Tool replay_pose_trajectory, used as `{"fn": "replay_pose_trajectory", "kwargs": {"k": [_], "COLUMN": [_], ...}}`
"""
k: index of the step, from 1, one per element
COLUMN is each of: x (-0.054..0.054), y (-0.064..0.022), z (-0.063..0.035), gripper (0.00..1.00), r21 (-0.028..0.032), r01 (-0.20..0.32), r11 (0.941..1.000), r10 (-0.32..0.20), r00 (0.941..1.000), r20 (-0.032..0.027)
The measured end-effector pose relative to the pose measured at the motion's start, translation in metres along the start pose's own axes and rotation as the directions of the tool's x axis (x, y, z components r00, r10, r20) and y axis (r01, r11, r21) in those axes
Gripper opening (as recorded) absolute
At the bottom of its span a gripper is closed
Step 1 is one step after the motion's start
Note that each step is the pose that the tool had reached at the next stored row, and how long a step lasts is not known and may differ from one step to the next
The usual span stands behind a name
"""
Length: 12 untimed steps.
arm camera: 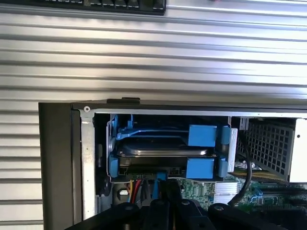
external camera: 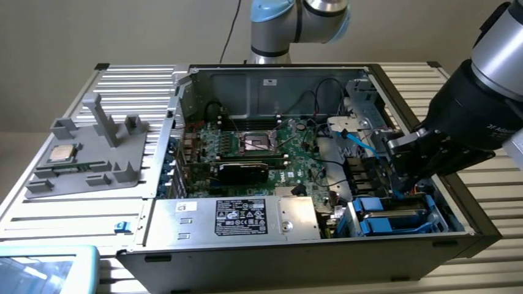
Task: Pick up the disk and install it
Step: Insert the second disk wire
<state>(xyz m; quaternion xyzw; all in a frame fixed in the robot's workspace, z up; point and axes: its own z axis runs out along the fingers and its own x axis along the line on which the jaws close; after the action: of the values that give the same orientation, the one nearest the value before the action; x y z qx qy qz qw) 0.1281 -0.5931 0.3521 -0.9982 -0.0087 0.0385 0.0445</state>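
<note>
Your claw [external camera: 406,184], closed and empty, hangs just beside the disk [arm camera: 165,149] seated in its blue bay of the computer case [external camera: 270,257]; any sideways drift risks snagging the cables [arm camera: 136,188] beneath the disk.

Disk [arm camera: 165,152] shows dull silver metal in a glossy blue plastic carrier; the case [external camera: 270,92] is bare grey sheet metal, the table [arm camera: 153,62] ribbed aluminium.

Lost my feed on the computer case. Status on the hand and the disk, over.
Hand shut, about level with the case's top rim beside the drive bay. Disk sits in its blue frame in the bay. Cables bunched just under the bay.
</note>
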Motion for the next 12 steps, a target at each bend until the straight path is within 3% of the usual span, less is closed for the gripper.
{"fn": "replay_pose_trajectory", "kwargs": {"k": [2, 7, 12], "x": [-0.0008, -0.0025, -0.0022], "y": [-0.0002, 0.0003, 0.0008], "z": [0.0015, 0.0029, 0.0079], "gripper": [0.11, 0.11, 0.11], "r21": [-0.0022, -0.0032, -0.0109], "r01": [0.008, 0.012, 0.011], "r11": [1.0000, 0.9999, 0.9999], "r10": [-0.008, -0.012, -0.011], "r00": [0.9999, 0.9999, 0.9999], "r20": [-0.0070, -0.0078, -0.0095]}}
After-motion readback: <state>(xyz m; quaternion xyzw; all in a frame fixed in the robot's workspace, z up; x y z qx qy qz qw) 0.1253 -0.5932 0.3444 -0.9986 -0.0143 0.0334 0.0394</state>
